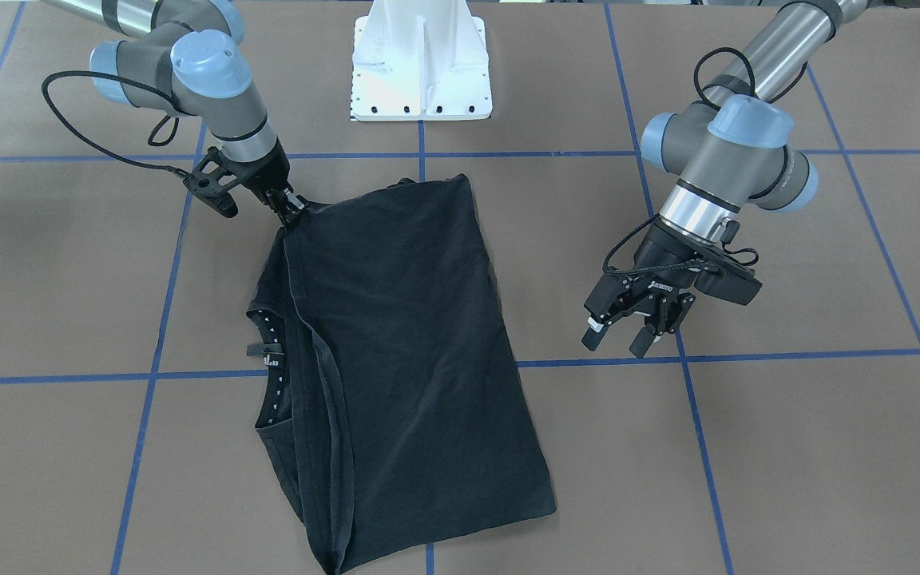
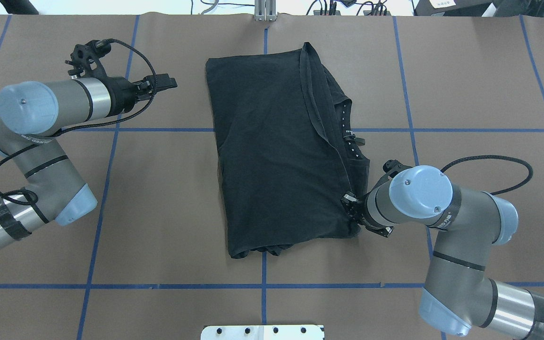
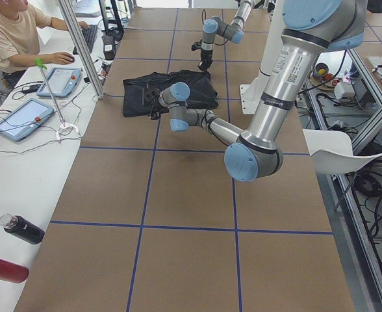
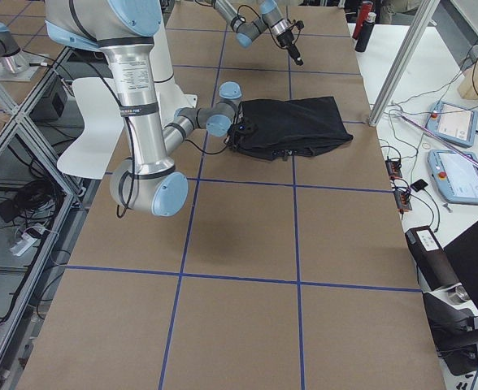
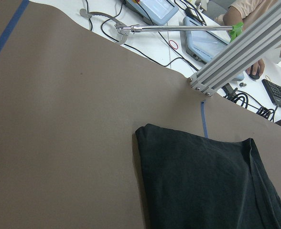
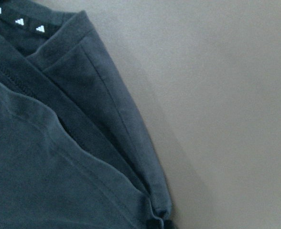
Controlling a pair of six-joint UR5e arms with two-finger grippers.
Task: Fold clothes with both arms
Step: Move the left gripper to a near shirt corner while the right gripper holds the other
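Worktop of brown paper with blue tape lines point(image 2: 158, 212) fills the overhead view, and all clock hours here are read in that view. The black short-sleeved T-shirt point(image 2: 272, 151) lies in the middle, already folded into a tall block, plain side up. Its white-dotted neck band point(image 2: 346, 123) peeks out at the 3 o'clock side.

The right grey robot arm with light-blue caps point(image 2: 461, 236) comes in from 5 o'clock. The right pincer point(image 1: 292, 212) looks nipped tight on the shirt's 4 o'clock corner. The left grey robot arm point(image 2: 40, 156) sits at 9 o'clock, well apart from the shirt. The left pincer point(image 1: 616, 342) is spread wide, holds nothing and hangs above the worktop.

I think the next fold needs two held corners. So the left pincer should likely go to a corner too, maybe the one at 7 o'clock, and bite through all the layers. Then both should lift a little, move together at one speed, and keep the edge straight. A lone pull from the right could drag the whole pile or open the layers at 3 o'clock.

Room is wide at 9 o'clock and 3 o'clock. At 6 o'clock there is room before the white mounting stand point(image 2: 262, 332). At 12 o'clock the shirt's top edge is near the worktop's end, so that way is tight.
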